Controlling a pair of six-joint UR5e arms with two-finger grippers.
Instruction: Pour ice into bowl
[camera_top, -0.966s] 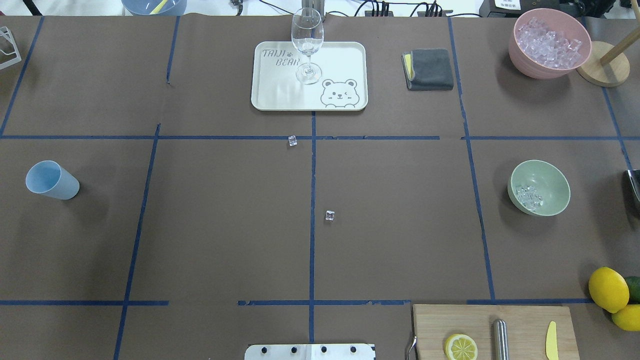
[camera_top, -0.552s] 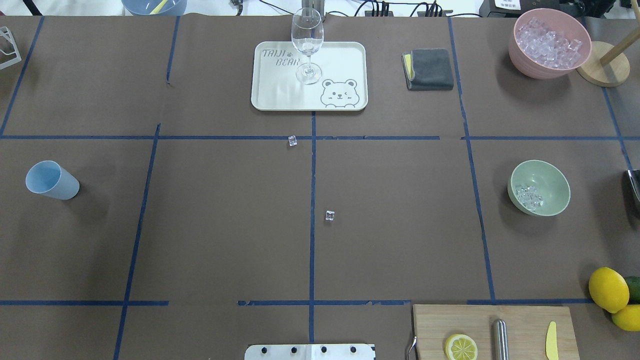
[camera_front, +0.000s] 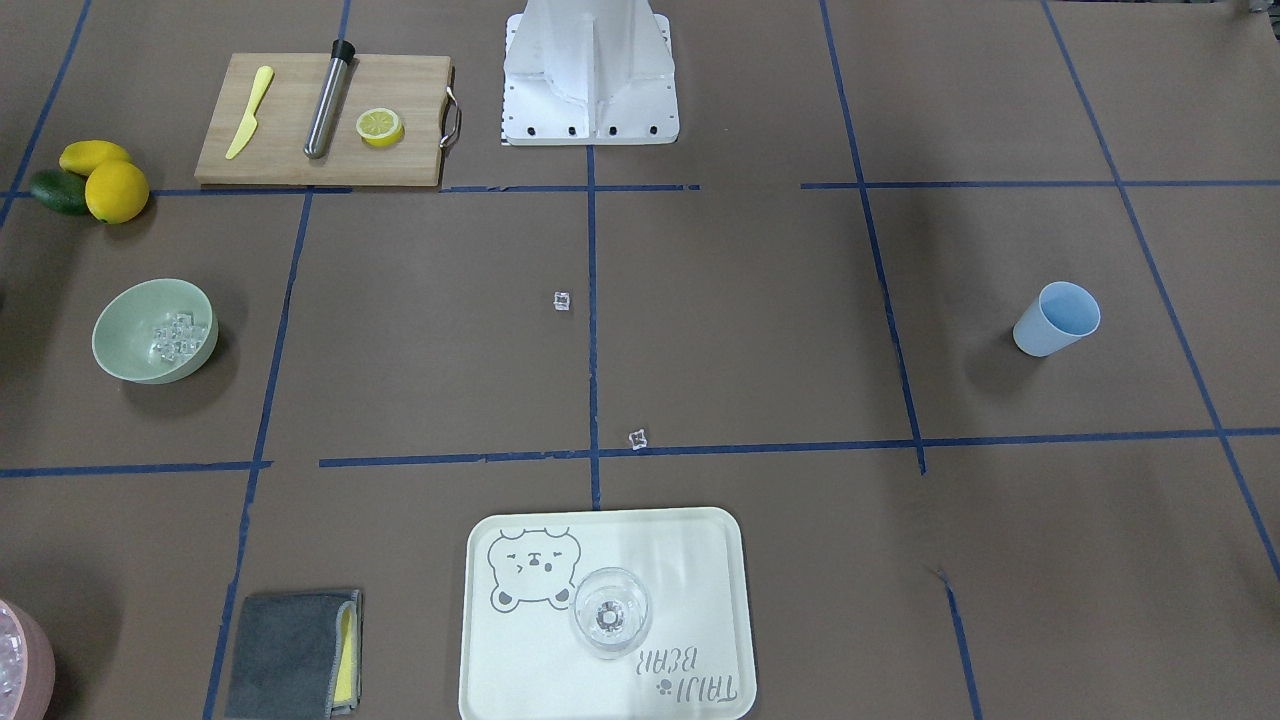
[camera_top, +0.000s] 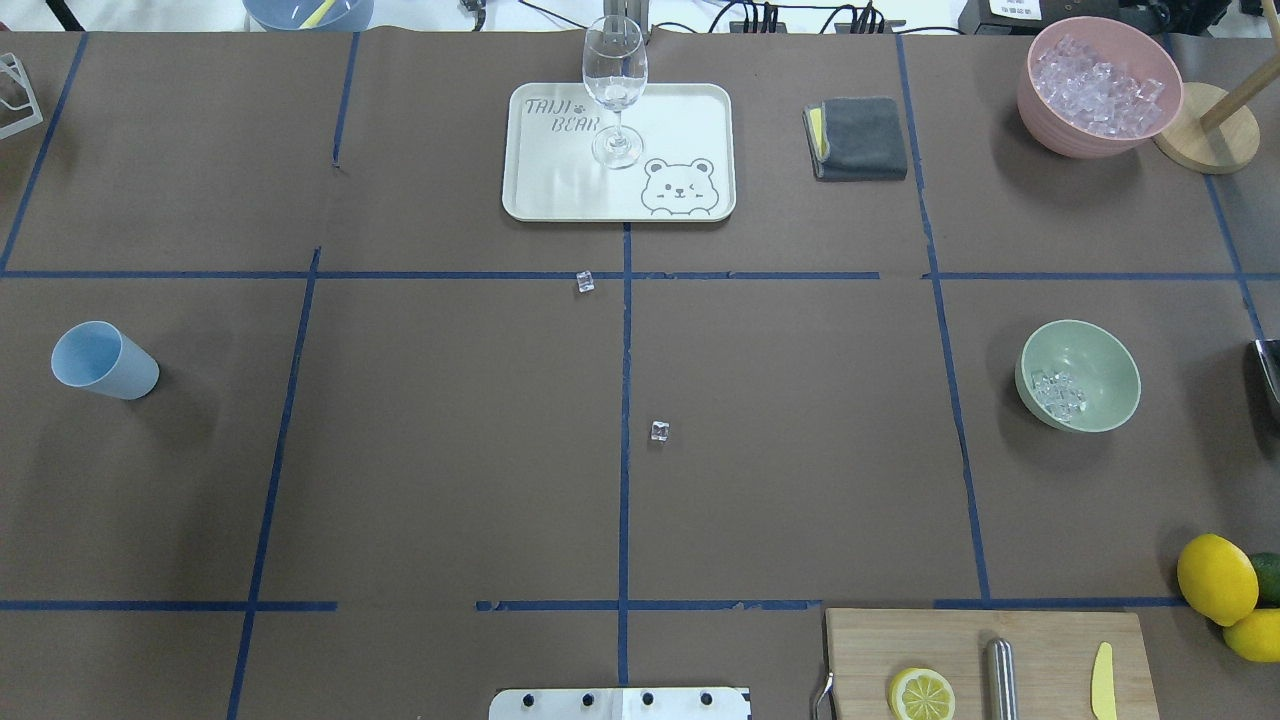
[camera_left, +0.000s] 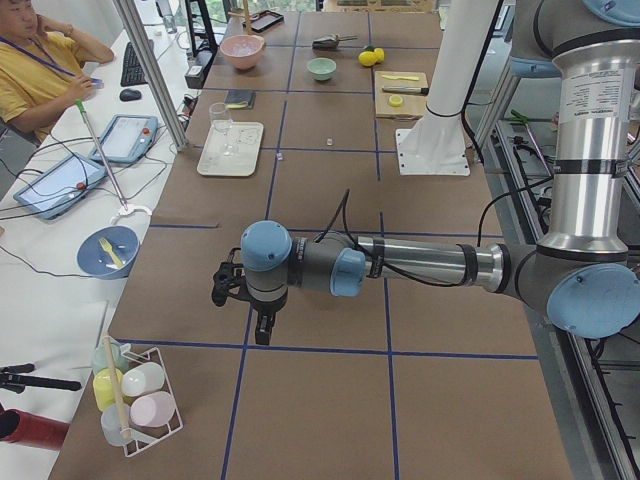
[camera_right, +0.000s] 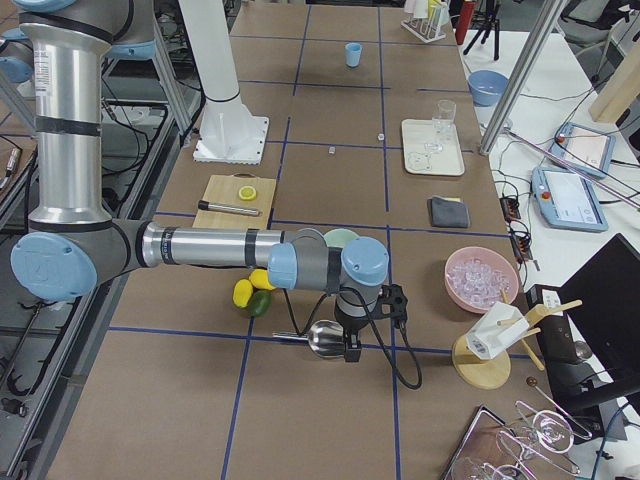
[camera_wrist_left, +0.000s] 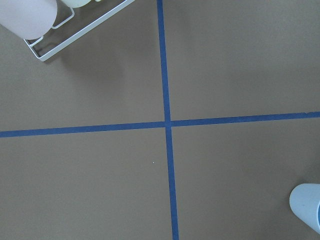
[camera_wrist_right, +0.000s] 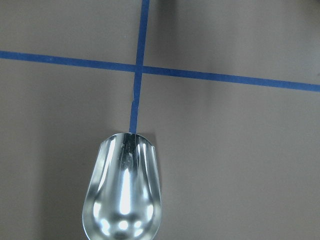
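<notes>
Ice cubes (camera_top: 1058, 392) sit in the bowl (camera_top: 1108, 368) on the brown, blue-taped table (camera_top: 450, 450).

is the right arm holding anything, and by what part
No, nothing. The right gripper is beside the metal scoop, but it is open and not gripping it.

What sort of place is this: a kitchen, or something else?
Probably a robotics lab, not a kitchen: a robot arm over a tape-gridded table, and an operator with tablets alongside.
</notes>
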